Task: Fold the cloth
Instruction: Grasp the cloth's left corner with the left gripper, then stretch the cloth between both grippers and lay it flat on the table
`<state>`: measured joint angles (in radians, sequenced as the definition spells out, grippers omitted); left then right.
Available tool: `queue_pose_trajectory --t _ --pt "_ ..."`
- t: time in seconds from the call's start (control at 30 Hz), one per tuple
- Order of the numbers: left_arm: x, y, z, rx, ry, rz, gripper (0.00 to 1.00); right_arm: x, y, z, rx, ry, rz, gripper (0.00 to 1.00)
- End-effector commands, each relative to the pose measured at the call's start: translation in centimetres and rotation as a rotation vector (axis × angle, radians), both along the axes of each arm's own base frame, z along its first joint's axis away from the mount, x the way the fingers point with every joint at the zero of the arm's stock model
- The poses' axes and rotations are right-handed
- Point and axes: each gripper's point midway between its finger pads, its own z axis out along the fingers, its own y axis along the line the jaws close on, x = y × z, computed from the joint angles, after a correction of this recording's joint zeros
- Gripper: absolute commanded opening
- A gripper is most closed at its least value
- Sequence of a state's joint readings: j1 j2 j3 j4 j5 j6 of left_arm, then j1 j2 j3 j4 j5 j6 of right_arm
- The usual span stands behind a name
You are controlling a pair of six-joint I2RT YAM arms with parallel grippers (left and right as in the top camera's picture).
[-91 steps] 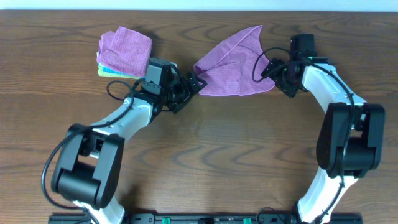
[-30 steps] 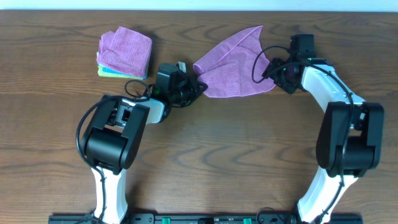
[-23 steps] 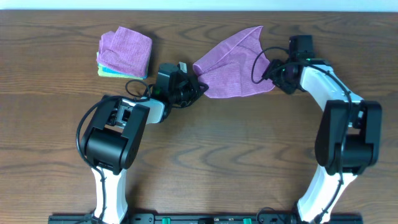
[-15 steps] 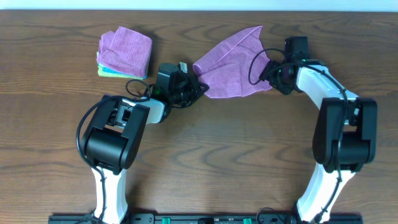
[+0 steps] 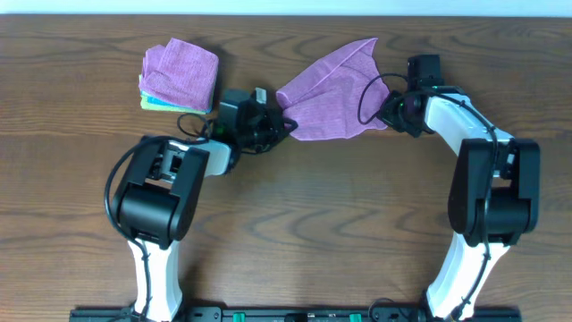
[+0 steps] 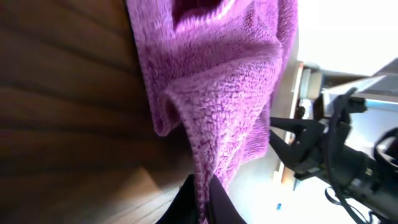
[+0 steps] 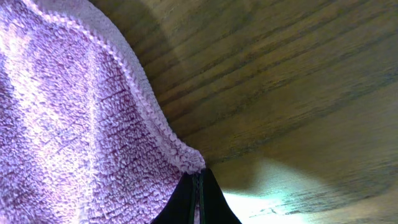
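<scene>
Two corners of one cloth are held, one by each arm, and the coming fold turns on how the cloth sits between them. Outboard of the left gripper, well clear of its fingertips, rests a stack of folded cloths, which plays no part here. The left gripper is clenched on the nearest corner of the purple cloth; its wrist view shows the terry fabric gathered into a ridge and running down into the closed jaws. From there the cloth spreads away toward the other arm, lying on the table. Its lower edge runs roughly straight from one gripper to the other, so the long axis is the line joining the two. The loose part stretches beyond that line, away from both arms, and rises to a pointed tip that lies closer to the right gripper. The right gripper is likewise clamped on its corner, the hemmed edge ending right at its jaws. By my reading, each arm is nearest its own corner, and both must carry the shared edge forward over the loose part together
</scene>
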<state>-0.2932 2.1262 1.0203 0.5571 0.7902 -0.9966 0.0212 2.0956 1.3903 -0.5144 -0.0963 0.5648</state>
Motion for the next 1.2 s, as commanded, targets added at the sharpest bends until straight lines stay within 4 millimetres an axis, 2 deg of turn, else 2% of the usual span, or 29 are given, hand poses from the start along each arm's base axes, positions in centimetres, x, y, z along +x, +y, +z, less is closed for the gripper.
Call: queue_pose_trajectory --t 0.0,0.17,0.43,0.63,0.87,0.97,1.03,1.17 --pt "-0.8 0.9 0.2 -0.052 -0.001 -0.073 0.06 -1.9 0.2 -1.7 -0.021 0.080 0.037 0.01" --pt "-1.3 2.2 1.6 -0.135 0.002 -0.138 0.06 -3.6 1.7 -0.5 -0.024 0.130 0.074 0.01" --pt "-2.8 2.7 5.9 -0.252 -0.039 -0.261 0.06 -5.8 4.6 3.6 -0.007 0.134 0.147 0.01" --pt "-3.8 3.0 11.8 -0.279 -0.143 -0.312 0.06 -6.9 6.0 9.8 0.000 0.029 0.179 0.01" --pt "-4.8 4.8 16.1 -0.266 -0.204 -0.300 0.06 -8.9 5.8 16.6 0.014 -0.094 0.181 0.01" --pt "-4.7 5.5 17.3 -0.247 -0.221 -0.266 0.06 -9.3 5.8 19.6 0.032 -0.181 0.165 0.01" --pt "-4.2 6.0 17.6 -0.229 -0.224 -0.226 0.06 -9.0 5.8 20.9 0.037 -0.234 0.162 0.01" --pt "-2.9 6.6 17.3 -0.187 -0.213 -0.139 0.06 -7.3 5.9 22.1 0.036 -0.318 0.157 0.01"
